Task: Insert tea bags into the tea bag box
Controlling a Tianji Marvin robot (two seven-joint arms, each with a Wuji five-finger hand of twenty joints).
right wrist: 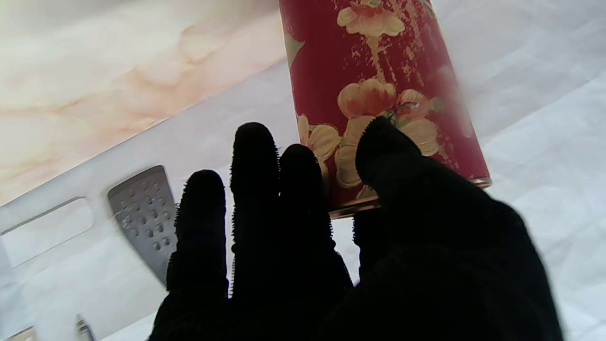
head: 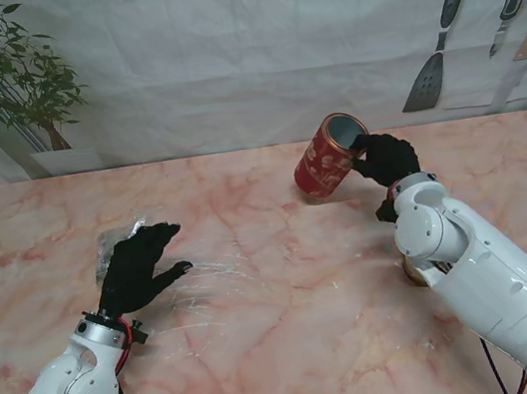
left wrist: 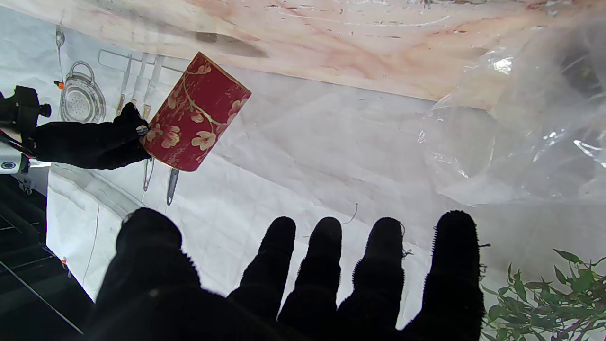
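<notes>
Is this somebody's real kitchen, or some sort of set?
Most likely a staged set: the spatula and other utensils look printed on a creased white backdrop, behind a pink marble-patterned table and a potted green plant.

From my stand I look down across the whole desk. Each wrist camera looks out along my fingers, inverted and close. All three views share the red floral tin.

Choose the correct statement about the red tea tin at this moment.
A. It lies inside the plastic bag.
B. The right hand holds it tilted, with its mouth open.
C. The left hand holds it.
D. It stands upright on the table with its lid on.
B: the right hand grips the red tea tin at its rim, tilted, its open mouth showing.
</notes>
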